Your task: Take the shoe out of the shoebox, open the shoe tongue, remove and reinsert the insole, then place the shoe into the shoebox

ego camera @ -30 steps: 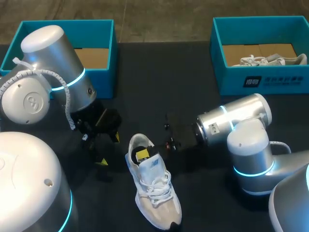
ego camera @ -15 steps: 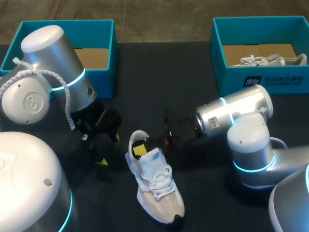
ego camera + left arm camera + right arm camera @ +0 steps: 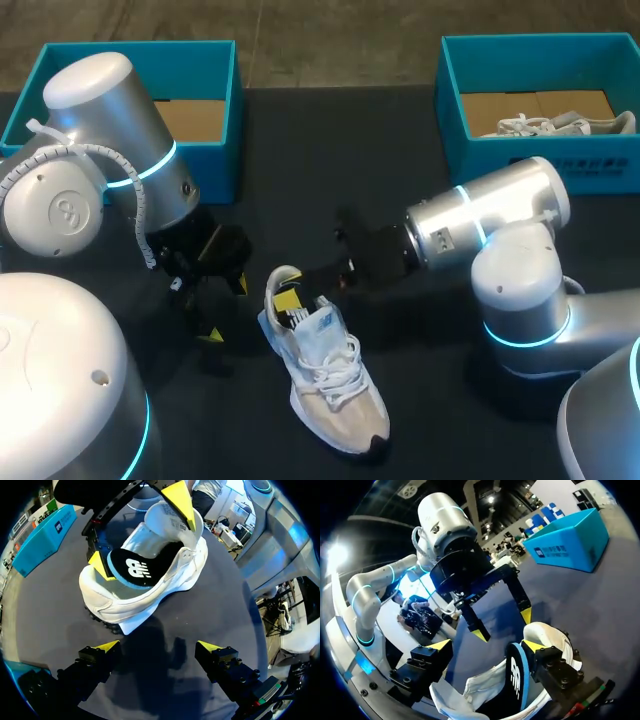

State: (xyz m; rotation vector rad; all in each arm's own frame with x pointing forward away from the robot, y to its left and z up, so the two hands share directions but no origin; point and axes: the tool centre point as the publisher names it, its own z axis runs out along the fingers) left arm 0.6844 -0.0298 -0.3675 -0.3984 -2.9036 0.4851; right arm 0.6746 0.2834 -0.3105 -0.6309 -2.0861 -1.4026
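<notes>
A white and beige sneaker (image 3: 330, 385) lies on the black table, heel toward the back. Its black insole (image 3: 132, 567) with a white logo shows in the shoe's mouth. My right gripper (image 3: 300, 298) is at the heel end, open, its yellow tips straddling the shoe's mouth. In the right wrist view the insole (image 3: 514, 677) stands on edge between those fingers, close to one of them, and no grip on it shows. My left gripper (image 3: 158, 647) hovers beside the shoe's heel, open and empty. It also shows ahead of the right gripper (image 3: 487, 646) as the left gripper (image 3: 502, 625).
A teal shoebox (image 3: 215, 60) stands at the back left, showing a cardboard floor. Another teal shoebox (image 3: 540, 165) at the back right holds a second white shoe (image 3: 560, 125). Bare black table lies between the boxes.
My right gripper has opened from shut to wide. The right arm shifted slightly back and left. The shoe turned a little, its toe swinging right.
</notes>
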